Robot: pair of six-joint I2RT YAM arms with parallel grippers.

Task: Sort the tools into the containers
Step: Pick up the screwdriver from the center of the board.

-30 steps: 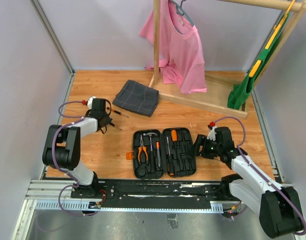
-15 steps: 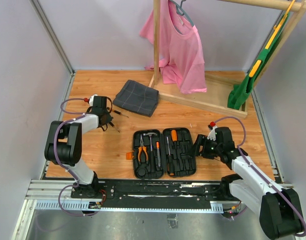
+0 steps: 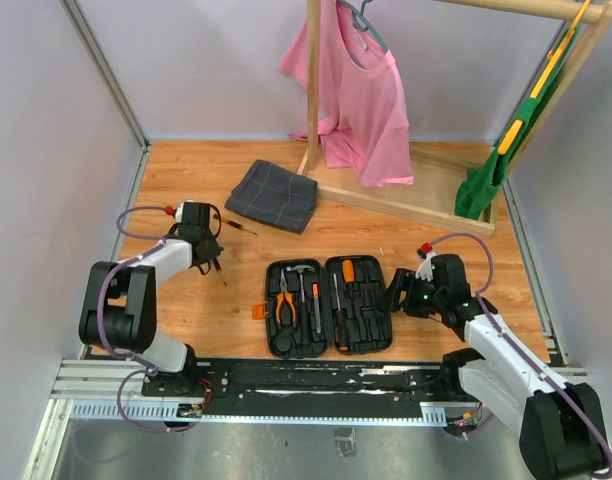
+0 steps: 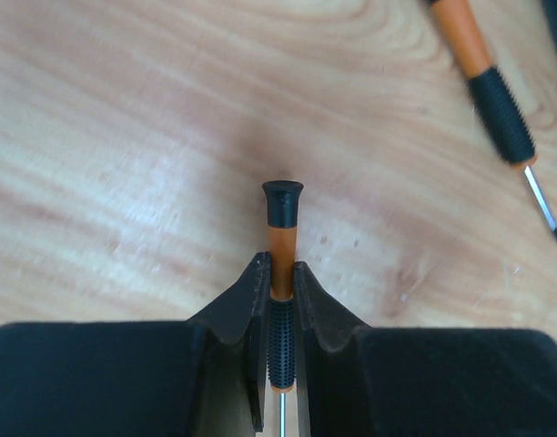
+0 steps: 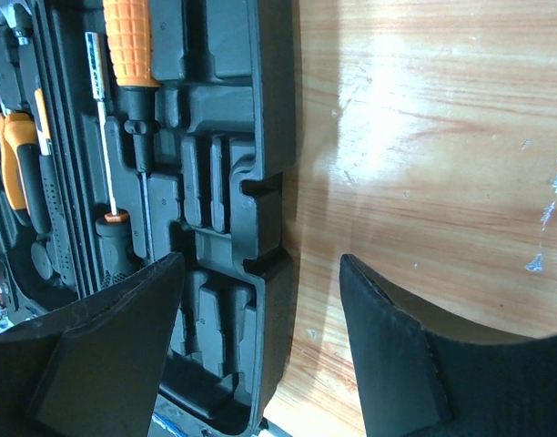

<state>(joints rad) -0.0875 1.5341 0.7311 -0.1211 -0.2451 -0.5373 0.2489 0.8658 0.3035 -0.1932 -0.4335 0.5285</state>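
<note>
Left of tool case (image 3: 329,305): left gripper (image 4: 278,269) clamps slim screwdriver (image 4: 282,211). At case's right edge: right gripper (image 5: 260,264) agape, empty.

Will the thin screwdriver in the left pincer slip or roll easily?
Probably stiff and light: the screwdriver is slim with a thin metal shaft. Its ribbed grip in the left pincer likely resists slipping. Round, so it may roll if released.

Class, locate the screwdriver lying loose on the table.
Top view: the loose screwdriver lies on the left side, between the left gripper and the grey cloth.
</note>
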